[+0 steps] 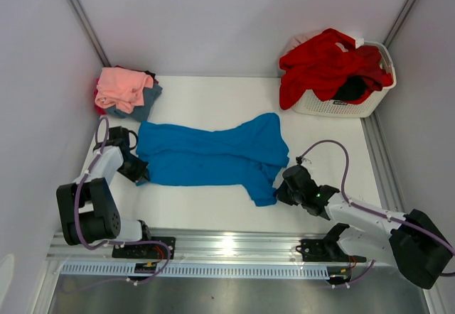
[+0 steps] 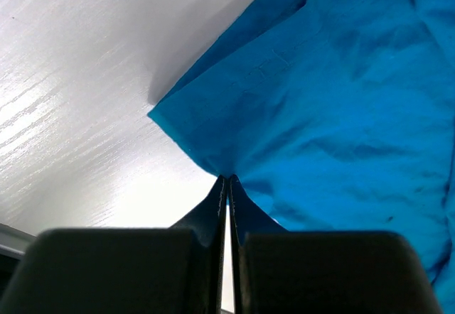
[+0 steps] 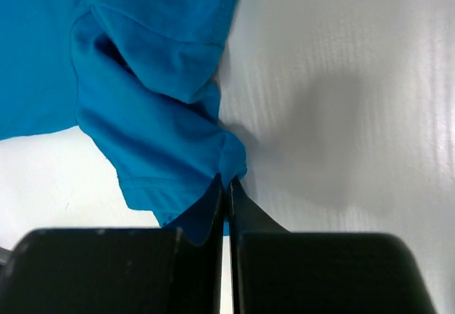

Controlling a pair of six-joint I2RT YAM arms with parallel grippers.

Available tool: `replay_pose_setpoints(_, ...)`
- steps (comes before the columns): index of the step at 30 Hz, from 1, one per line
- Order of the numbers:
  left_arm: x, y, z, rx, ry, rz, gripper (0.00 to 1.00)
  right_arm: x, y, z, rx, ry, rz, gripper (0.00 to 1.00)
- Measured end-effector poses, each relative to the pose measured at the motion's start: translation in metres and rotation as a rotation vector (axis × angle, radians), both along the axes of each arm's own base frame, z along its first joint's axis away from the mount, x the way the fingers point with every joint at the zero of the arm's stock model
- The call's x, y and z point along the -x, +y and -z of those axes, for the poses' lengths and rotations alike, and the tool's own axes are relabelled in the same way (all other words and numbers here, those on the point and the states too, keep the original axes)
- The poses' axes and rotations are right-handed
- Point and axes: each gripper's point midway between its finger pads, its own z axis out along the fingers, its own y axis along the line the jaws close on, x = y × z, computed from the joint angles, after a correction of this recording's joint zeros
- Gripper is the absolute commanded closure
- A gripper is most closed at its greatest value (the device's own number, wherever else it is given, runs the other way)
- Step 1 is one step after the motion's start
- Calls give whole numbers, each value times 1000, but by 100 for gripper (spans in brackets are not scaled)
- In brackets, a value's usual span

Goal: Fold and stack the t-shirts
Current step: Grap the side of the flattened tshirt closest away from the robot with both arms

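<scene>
Landmark: white slatted basket (image 1: 334, 106), at the far right corner of the table (image 1: 213, 101).

Bright blue tee (image 1: 206, 156) lies on the table, nearer the arms than the basket and to its left. It is spread out sideways and rumpled, not folded. One hemmed flap, probably a sleeve, sticks out from its basket-side end toward the arm bases.

Left gripper (image 1: 140, 174) is at the tee's end farthest from the basket. Jaws are pressed together, with almost no gap in the left wrist view. Left gripper (image 2: 227, 179) pinches an edge of the blue tee (image 2: 320, 101) right at the tips, a little way from a corner.

Right gripper (image 1: 279, 192) is well on the near side of the basket and somewhat left of it, at the tee's sticking-out flap. Jaws are clamped. In the right wrist view the right gripper (image 3: 226, 182) grips the flap's edge of the blue tee (image 3: 142, 79), and the cloth is bunched at the tips.

A red tee (image 1: 320, 62) is heaped in the basket and spills over its left rim. A black tee (image 1: 350, 88) is tucked in the basket under the red one.

Far left of the basket, by the left wall, there is a small pile. A salmon pink tee (image 1: 122, 87) is on top and a slate blue tee (image 1: 146, 101) is under it. Can't tell what else is in the pile.
</scene>
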Motion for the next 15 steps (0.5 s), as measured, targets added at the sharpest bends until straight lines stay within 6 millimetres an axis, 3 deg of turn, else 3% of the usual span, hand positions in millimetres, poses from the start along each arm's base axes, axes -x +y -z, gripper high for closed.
replay_pose_setpoints(5,2,0,0,0,3,0,99,-2,-19,-7,57,-23,66,100)
replay_pose_setpoints(15,3,3,-14,-5,-46,-18,99,-21,-61,-58,186,-150,243,100)
